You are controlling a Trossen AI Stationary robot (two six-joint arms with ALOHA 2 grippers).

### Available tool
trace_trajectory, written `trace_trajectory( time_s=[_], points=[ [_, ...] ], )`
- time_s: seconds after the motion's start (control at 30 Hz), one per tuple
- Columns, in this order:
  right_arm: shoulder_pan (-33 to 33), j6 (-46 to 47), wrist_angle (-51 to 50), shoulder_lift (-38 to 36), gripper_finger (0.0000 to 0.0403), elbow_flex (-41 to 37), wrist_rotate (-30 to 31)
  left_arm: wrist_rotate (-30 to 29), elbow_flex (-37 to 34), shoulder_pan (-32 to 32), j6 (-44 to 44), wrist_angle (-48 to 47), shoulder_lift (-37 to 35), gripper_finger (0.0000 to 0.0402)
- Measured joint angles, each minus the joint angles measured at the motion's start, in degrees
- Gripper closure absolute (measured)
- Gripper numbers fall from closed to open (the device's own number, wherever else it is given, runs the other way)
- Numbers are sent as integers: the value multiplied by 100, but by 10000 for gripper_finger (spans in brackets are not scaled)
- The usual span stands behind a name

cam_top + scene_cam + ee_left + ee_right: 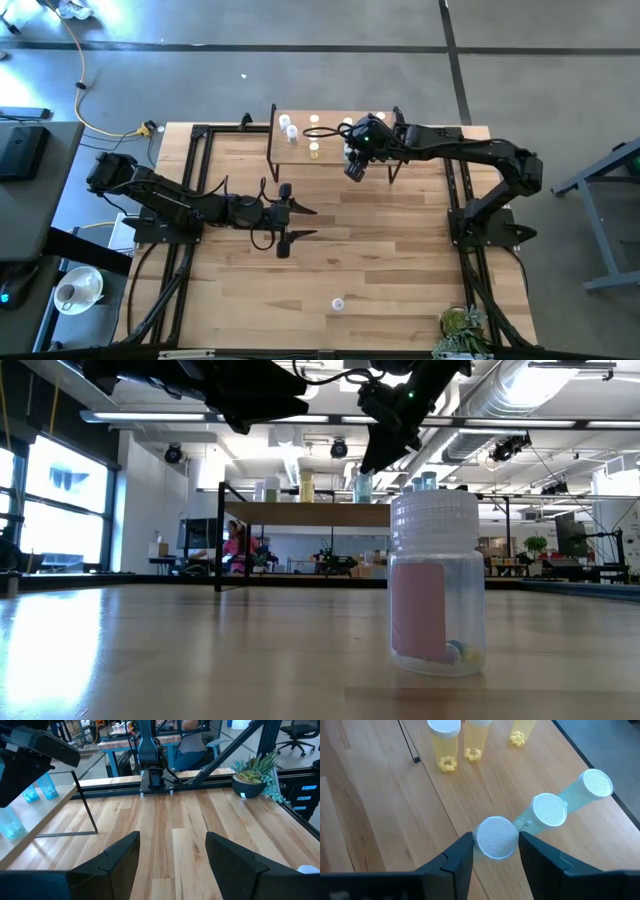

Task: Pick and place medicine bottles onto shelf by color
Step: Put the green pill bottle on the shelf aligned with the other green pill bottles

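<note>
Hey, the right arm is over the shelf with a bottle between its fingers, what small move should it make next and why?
Probably open the right pincer a little wider, then lift straight up. The white-capped bottle between its fingers looks to stand on the shelf beside two blue-teal bottles, so it seems placed, and a straight lift should avoid tipping those close neighbours.

Shelf [380,795]: three yellow bottles [444,742], several teal bottles [549,811].
</note>
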Motion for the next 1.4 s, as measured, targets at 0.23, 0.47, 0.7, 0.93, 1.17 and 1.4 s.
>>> trace_trajectory(
  time_s=[0.23,0.47,0.7,0.93,1.17,1.4],
  points=[
    [0,0,0,0,237,0,3,-1,0,0,0,0,0,186],
    [4,0,0,0,236,0,4,-1,0,0,0,0,0,186],
    [18,26,0,0,236,0,-52,-1,-1,-1,0,0,0,186],
    [85,110,19,-10,236,0,-106,-2,-2,0,0,-2,0,186],
    [83,162,-23,-11,236,0,-109,0,-2,-2,0,-2,0,186],
    [83,304,-92,89,236,0,-109,-2,-2,0,0,-1,0,186]
  ],
)
